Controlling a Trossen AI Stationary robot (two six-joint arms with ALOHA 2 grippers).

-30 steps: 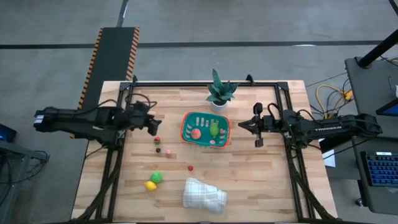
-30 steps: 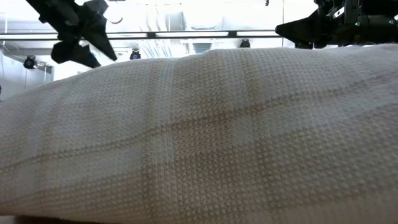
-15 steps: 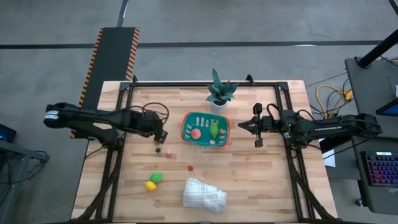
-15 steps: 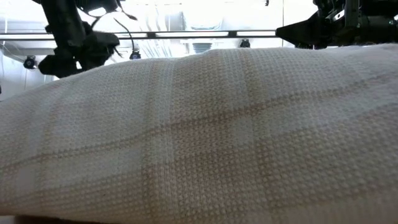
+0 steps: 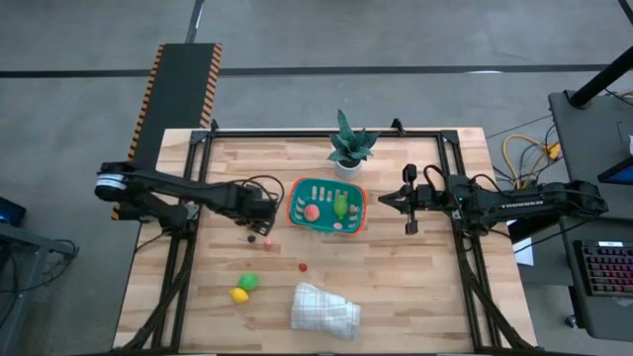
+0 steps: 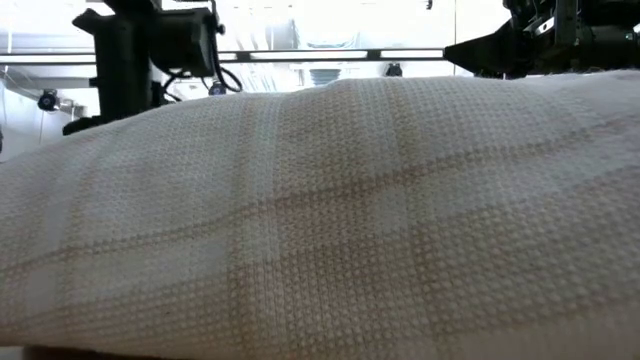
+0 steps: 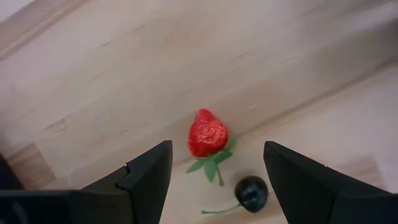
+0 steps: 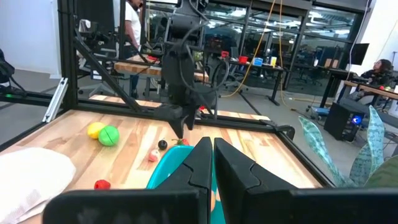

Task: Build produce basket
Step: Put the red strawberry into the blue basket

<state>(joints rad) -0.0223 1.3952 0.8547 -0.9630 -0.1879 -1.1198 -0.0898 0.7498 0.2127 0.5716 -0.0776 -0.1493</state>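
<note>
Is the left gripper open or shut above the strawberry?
Open. In its wrist view the left gripper shows two fingers set wide apart, with the strawberry lying on the table between them, untouched.

Wooden slat table [image 5: 415, 287] w/ teal basket [image 5: 297, 211] at centre, potted plant [image 5: 348, 148] far side, white cloth [image 5: 324, 309] near edge, green [image 5: 248, 282] & yellow [image 5: 238, 295] fruit near-left, strawberry [image 7: 208, 134], dark berry [image 7: 252, 192], red berry [image 5: 302, 266] scattered left of centre.

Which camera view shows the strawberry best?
The left wrist view: the strawberry lies between the open left gripper fingers, beside a dark berry. In the high view the left gripper hides it, the right wrist view shows a distant glimpse; the white cloth blocks the low view.
</note>
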